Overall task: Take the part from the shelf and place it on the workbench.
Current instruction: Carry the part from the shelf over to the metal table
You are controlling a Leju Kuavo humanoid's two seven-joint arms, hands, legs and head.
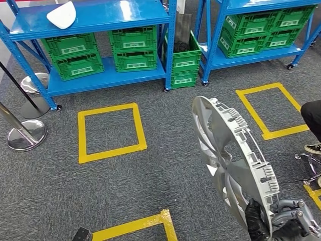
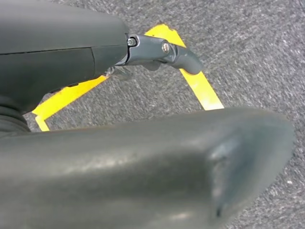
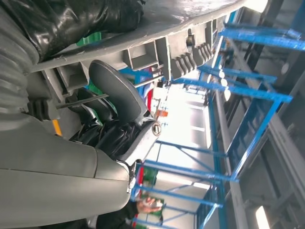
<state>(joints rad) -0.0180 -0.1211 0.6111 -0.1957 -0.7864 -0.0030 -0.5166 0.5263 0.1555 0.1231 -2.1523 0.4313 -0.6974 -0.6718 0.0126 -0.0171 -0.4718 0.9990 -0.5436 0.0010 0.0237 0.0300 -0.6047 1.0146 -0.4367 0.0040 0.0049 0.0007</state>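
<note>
Head view findings: the right hand (image 1: 282, 221) is gripping the lower rim of a silver wheel cover (image 1: 230, 155), the dark thumb (image 1: 257, 221) wrapping over the rim's edge on one side and grey finger parts lying against the ribbed back on the other. The wheel cover is standing tilted on edge in the air above the grey carpet floor (image 1: 170, 175), its ribbed inner side facing right and its smooth face turned left. Right wrist view is confirming the hold: a jointed grey finger (image 3: 118, 95) is bent against the cover's ribbed back, with the black-covered thumb lying over the rim above it.

Left wrist view is showing the left hand (image 2: 162, 50) hanging over the carpet and a corner of yellow floor tape (image 2: 196, 81); one slim grey finger is pointing out straight, nothing is visible in the hand, and whether its other fingers are spread or curled cannot be told.

Outward from the hands, yellow tape squares (image 1: 110, 133) are marking the carpet. Beyond them, a blue shelf (image 1: 102, 20) is carrying green crates (image 1: 71, 55) on its lower level and a white part (image 1: 62, 15) on its top level. A second blue shelf (image 1: 261, 50) at the right is holding more green crates. Two chrome stanchion bases (image 1: 26, 135) are standing at the left edge. A person's dark trouser leg and shoe (image 1: 313, 147) are showing at the right edge.
</note>
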